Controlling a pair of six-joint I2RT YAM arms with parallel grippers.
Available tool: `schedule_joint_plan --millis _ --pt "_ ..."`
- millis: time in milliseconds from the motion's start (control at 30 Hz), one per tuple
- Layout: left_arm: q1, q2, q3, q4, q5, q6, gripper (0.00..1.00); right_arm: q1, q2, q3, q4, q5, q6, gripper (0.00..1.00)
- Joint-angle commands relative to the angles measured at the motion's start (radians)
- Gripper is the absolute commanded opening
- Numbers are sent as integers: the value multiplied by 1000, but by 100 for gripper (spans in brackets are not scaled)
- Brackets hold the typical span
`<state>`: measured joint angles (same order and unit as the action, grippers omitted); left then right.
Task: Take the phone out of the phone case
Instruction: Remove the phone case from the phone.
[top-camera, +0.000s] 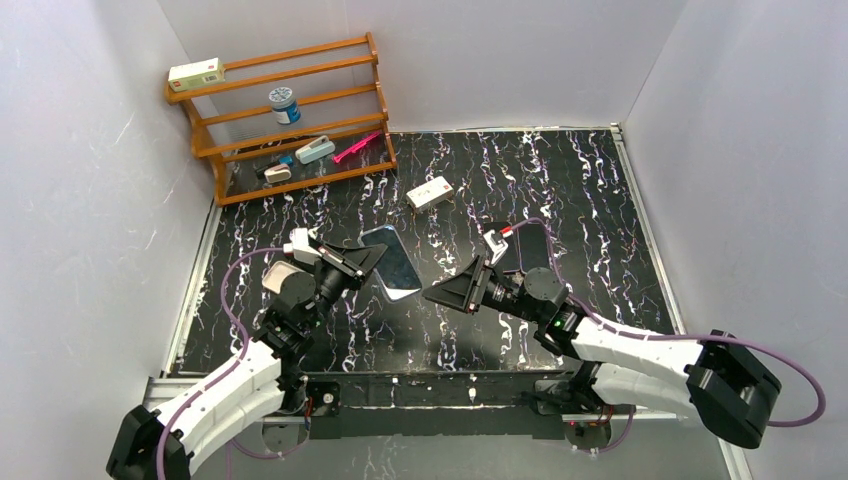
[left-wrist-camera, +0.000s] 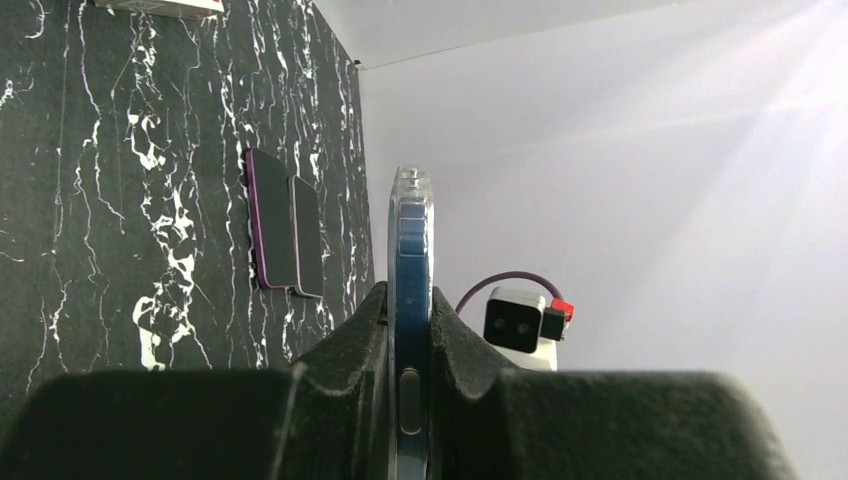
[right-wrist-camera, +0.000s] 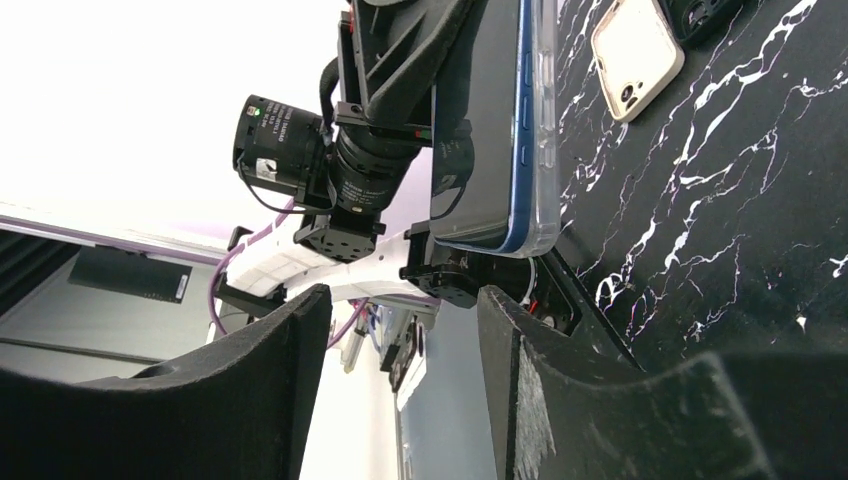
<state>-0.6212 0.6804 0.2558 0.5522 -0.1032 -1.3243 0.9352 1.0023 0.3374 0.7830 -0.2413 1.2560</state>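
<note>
Your left gripper (top-camera: 376, 257) is clamped across the blue phone (top-camera: 400, 270) in its clear plastic case (right-wrist-camera: 546, 110), mid-table. Your right gripper (top-camera: 435, 292) is spread and empty, and it's the closer free one. The phone's at its 10 o'clock, long axis running roughly 11-to-5.

We find nothing legible: the print on the white box (top-camera: 196, 72) at the far left corner and on the small carton (top-camera: 430, 192) (red marks only) is blurred.

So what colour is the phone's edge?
The phone is blue, in a clear case; the left wrist view shows it best.
</note>
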Motion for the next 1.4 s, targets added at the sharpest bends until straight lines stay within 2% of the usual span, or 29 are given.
schedule_joint_plan --millis 0,867,1367 --pt "2 -12 10 126 1 -33 0 25 16 41 78 54 27 62" --pt "2 -34 9 177 44 -86 0 51 78 65 141 73 35 56" --pt "-5 -4 20 227 141 -121 0 51 90 77 146 146 39 56"
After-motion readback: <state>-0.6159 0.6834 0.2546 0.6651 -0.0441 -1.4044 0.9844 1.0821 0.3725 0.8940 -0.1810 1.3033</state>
